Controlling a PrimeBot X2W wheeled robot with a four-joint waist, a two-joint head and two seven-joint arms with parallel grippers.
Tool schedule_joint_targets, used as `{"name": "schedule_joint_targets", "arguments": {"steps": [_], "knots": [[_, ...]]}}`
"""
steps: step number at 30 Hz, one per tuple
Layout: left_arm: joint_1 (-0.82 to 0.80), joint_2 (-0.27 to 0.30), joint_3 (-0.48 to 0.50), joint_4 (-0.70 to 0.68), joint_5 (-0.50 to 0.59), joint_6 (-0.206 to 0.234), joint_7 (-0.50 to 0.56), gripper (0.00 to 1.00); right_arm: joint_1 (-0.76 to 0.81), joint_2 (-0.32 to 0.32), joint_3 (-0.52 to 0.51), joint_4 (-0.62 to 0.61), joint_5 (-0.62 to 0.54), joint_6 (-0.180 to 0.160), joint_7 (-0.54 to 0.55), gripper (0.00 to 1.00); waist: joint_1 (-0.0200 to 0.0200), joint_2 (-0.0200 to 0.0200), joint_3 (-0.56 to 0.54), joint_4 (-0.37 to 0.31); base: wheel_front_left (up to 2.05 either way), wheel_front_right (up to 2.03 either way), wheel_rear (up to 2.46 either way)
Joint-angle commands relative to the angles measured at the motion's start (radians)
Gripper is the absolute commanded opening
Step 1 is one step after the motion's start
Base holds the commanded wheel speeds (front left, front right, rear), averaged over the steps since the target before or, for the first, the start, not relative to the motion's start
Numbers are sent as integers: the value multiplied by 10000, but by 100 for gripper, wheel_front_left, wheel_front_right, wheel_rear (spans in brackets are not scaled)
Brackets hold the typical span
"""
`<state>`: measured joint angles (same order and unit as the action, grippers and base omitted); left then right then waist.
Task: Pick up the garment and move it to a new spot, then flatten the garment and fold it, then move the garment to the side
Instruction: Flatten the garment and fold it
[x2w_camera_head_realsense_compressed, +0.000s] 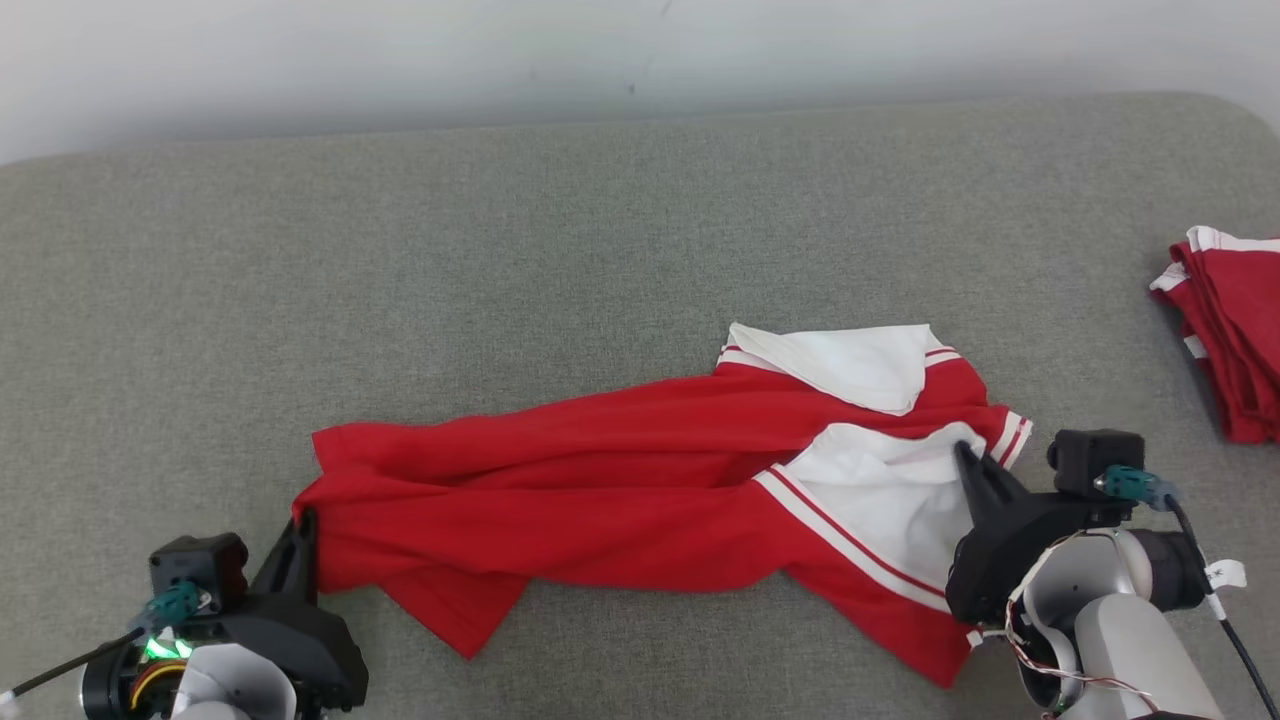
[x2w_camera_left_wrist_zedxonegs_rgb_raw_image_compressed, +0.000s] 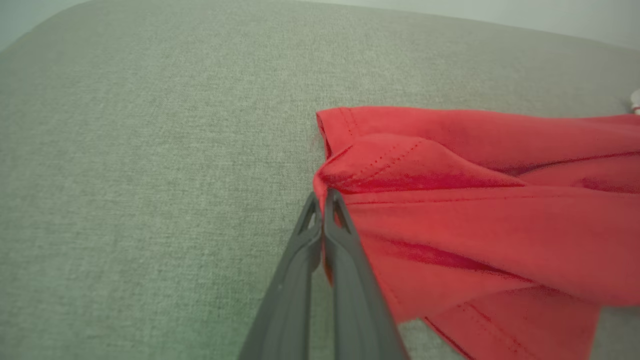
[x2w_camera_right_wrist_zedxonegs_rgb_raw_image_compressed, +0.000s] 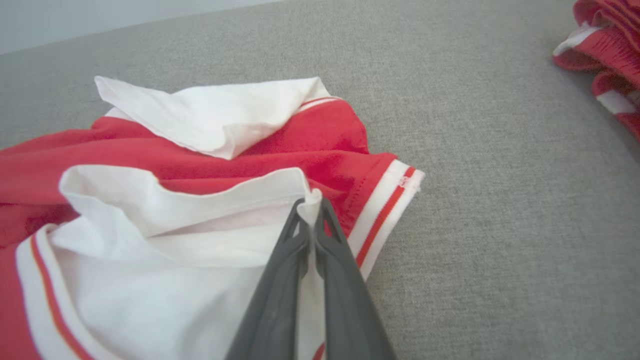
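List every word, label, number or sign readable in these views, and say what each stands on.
No text is readable.
White tag on the right arm: dark mark, too small to read.
Striped cuff of the red garment: tiny red mark, blurred.

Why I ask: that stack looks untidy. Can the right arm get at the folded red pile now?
Probably not yet: the pile lies to its right, but the right gripper is shut on the garment and would drag it along.
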<state>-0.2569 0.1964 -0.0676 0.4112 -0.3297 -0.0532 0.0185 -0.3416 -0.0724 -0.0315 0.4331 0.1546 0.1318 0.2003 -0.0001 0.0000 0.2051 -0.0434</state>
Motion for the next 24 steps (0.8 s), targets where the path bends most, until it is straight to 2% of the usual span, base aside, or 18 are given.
{"name": "schedule_joint_targets", "arguments": {"steps": [1,5,11,16,24], "knots": [[-137,2,53,-54,-129,-26,-67,0,-8,-68,-43,-92,86,-27,-100,0,1,0,-63,1,0,0,0],[-265,-130,240,-484,-567,-172,-304,0,124,-138,-126,-744,234,-27,-259,0,1,0,-285,-20,0,0,0],[-19,28,302,-1441,-685,-104,-32,0,580,-270,-311,-1737,410,-27,89,0,1,0,-698,-129,0,0,0],[16,-104,450,-2167,-1229,-228,73,0,631,-392,-379,-2596,611,-27,18,0,1,0,-1046,-245,0,0,0],[-1278,20,462,-3267,-2570,-575,1015,0,-496,-1406,-6,-3916,719,-27,45,0,1,0,-1583,-392,0,0,0]]}}
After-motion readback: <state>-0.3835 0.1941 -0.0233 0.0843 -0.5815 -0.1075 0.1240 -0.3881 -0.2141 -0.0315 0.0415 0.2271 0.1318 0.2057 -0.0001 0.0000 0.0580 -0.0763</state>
